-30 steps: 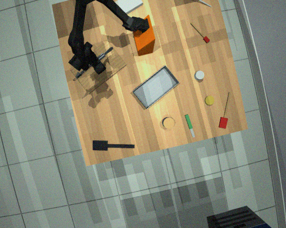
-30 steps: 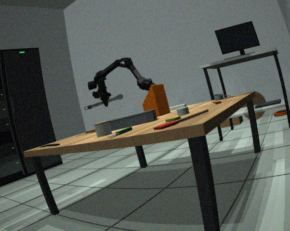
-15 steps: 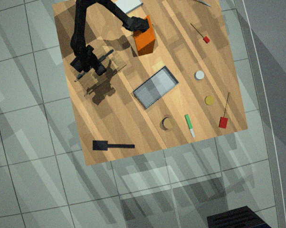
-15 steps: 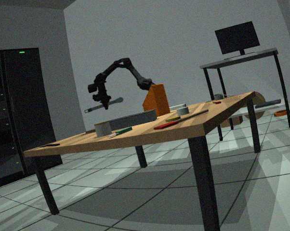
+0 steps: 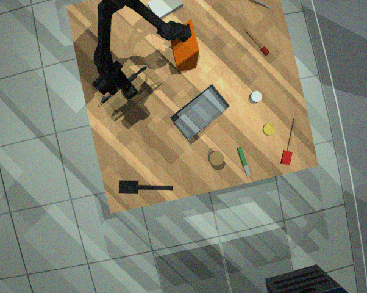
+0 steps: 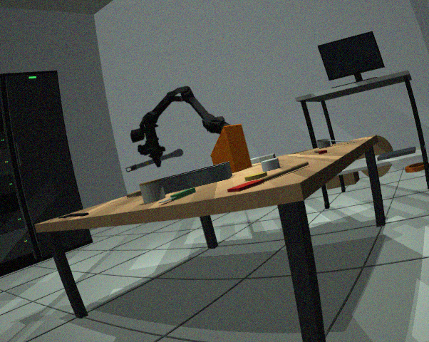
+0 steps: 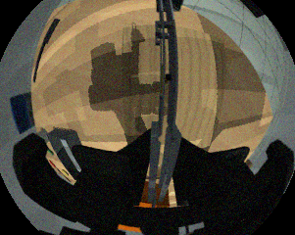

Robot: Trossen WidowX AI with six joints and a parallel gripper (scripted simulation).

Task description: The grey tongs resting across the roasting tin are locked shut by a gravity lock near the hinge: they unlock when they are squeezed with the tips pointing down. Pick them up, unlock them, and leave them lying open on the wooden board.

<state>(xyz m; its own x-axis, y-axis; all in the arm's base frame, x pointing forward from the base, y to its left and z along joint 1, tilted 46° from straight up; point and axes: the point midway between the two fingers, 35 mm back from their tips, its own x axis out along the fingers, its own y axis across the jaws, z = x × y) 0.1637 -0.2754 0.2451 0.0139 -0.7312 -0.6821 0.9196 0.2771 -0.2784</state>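
My gripper (image 5: 130, 91) (image 6: 157, 162) (image 7: 159, 132) is shut on the grey tongs (image 5: 138, 72) (image 6: 173, 153) (image 7: 172, 93), gripping them across both arms. The tongs hang roughly level above the wooden board (image 5: 154, 82) (image 7: 198, 98). In the exterior view their broad tips are at the right and the narrow hinge end at the left. In the wrist view the two arms lie close together with a narrow gap. The state of the lock cannot be made out. The roasting tin (image 5: 200, 108) (image 6: 196, 179) stands away from the tongs with nothing across it.
An orange block (image 5: 186, 52) (image 6: 234, 145) stands beside the arm's base. A round container (image 5: 216, 157) (image 6: 152, 192), a green-handled tool (image 5: 241, 155), a yellow disc (image 5: 269, 129), a white cylinder (image 5: 256, 96) and red-ended tools (image 5: 286, 157) (image 5: 264, 50) lie around. A black spatula (image 5: 128, 186) lies near one corner.
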